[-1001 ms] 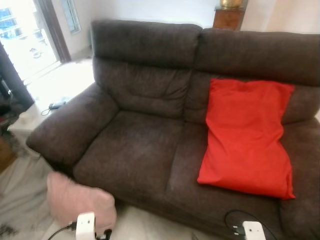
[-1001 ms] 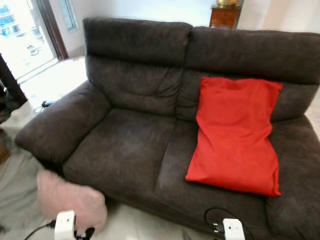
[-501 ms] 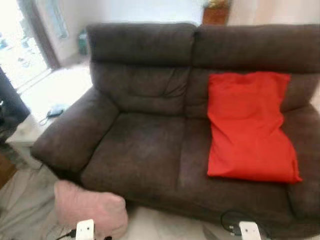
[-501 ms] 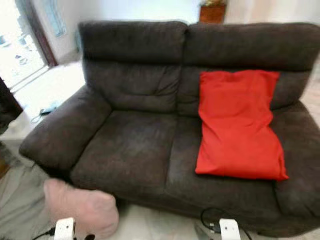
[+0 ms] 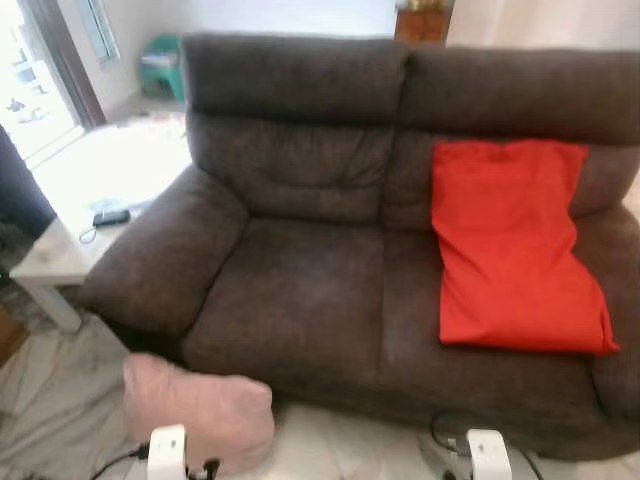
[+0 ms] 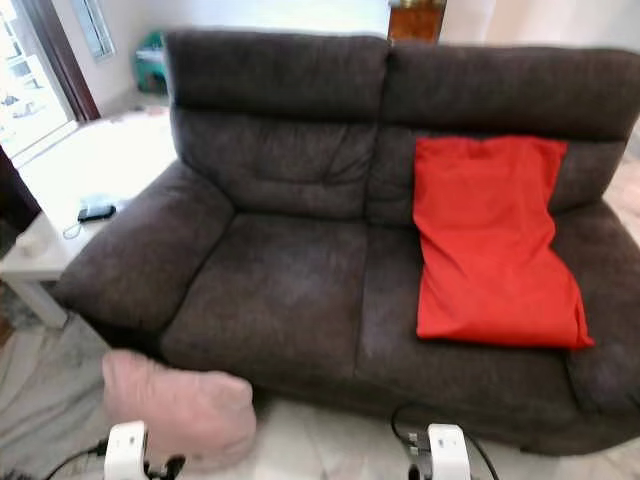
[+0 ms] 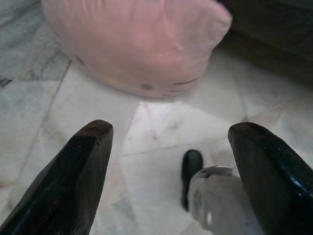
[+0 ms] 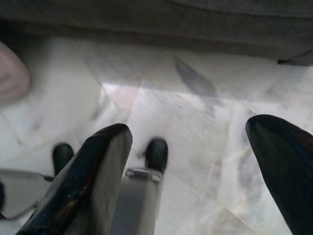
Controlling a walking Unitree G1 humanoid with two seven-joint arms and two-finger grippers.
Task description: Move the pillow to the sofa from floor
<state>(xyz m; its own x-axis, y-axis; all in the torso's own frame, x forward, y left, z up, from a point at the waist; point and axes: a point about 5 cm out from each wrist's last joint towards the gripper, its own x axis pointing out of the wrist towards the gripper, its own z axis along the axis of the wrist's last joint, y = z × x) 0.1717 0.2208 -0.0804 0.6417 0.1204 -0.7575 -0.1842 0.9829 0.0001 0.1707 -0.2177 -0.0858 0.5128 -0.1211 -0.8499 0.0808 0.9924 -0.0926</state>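
Camera shifted, pink pillow (image 7: 132, 44) on floor beyond spread left gripper (image 7: 171, 171)

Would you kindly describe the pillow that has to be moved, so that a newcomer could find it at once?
Start from the dark brown sofa and look down to the pale marble floor at its front corner, below the armrest beside the white side table. There lies the pink pillow, soft and rounded. The red pillow already leans on the sofa's seat; the pink one alone is on the floor.

Count: 1 dark brown two-seat sofa (image 5: 320, 290), 1 red cushion (image 5: 510, 255), 1 pink pillow (image 5: 200, 408), 1 white side table (image 5: 45, 262), 1 phone (image 5: 110, 217).
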